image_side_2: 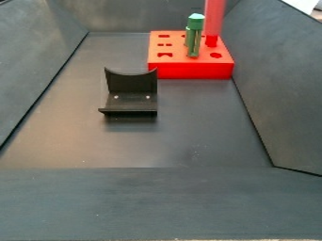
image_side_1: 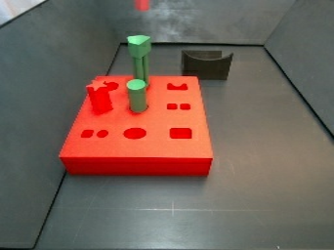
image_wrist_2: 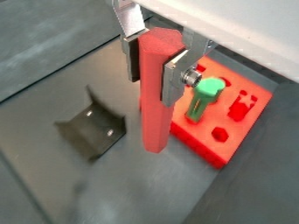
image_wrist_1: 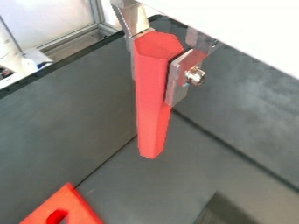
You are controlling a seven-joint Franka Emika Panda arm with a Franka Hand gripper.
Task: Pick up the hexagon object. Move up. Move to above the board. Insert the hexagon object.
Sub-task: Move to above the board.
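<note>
My gripper (image_wrist_1: 156, 61) is shut on the hexagon object (image_wrist_1: 153, 105), a long red prism hanging straight down between the silver fingers (image_wrist_2: 176, 77). The same grip shows in both wrist views, with the gripper (image_wrist_2: 155, 68) near the top of the hexagon object (image_wrist_2: 156, 114). Its lower end hangs in the air, beside the near edge of the board (image_wrist_2: 225, 131) in a wrist view. In a side view the hexagon object (image_side_2: 216, 19) stands out above the board (image_side_2: 189, 66). The board (image_side_1: 137, 146) is a flat red block with several shaped holes.
Standing in the board are a tall green peg (image_side_1: 139, 59), a shorter green peg (image_side_1: 136, 96) and a short red stub (image_side_1: 100, 95). The dark fixture (image_side_2: 128, 92) sits on the floor apart from the board. Sloping dark walls (image_side_2: 38, 85) enclose the floor.
</note>
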